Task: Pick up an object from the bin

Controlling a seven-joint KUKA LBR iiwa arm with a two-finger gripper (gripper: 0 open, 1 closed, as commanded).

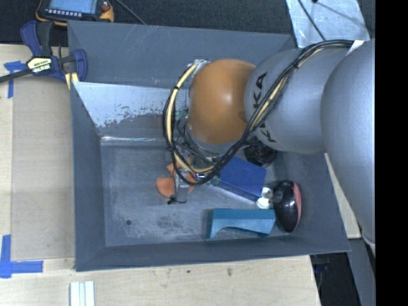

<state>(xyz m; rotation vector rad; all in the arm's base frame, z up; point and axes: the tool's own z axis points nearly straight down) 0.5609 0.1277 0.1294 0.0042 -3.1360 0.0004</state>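
Orange piece [165,185], small and rounded, is lying on the bin [127,199] floor just beside the end effector [178,194], on the side away from the arm. A second bit of orange is showing just above the tip; cannot tell if the two belong together. End effector is standing low at the floor. Open or closed, cannot tell: the orange wrist cover [217,101] is hiding much of it. On its arm side a dark blue box [243,176] is lying, with a teal wedge [239,222] and a black-and-red mouse-shaped thing [288,204] beyond. Judging the orange piece light, thin, probably soft. It is best taken across its narrow width, low against the floor, as a glancing touch is likely to slide it away.
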